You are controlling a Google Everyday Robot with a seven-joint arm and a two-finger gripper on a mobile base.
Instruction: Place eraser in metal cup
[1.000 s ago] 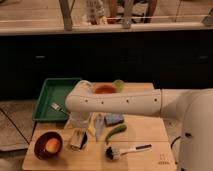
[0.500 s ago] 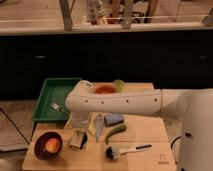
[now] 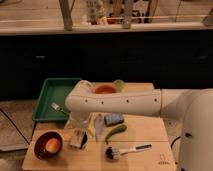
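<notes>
The eraser [image 3: 76, 138] is a pale beige block, standing tilted at the small dark metal cup [image 3: 83, 142] near the front left of the wooden table. It seems to rest in or on the cup's left side. My gripper [image 3: 76, 125] hangs straight down from the white arm [image 3: 120, 102], right above the eraser and the cup. The arm's wrist hides where the gripper meets the eraser.
A dark red bowl [image 3: 46, 146] holding an orange thing sits left of the cup. A blue-grey sponge [image 3: 114, 119], a green pod [image 3: 116, 132], a pale object [image 3: 98, 125] and a brush [image 3: 125, 150] lie to the right. A green tray [image 3: 54, 95] holds a fork. An orange bowl [image 3: 104, 89] stands behind.
</notes>
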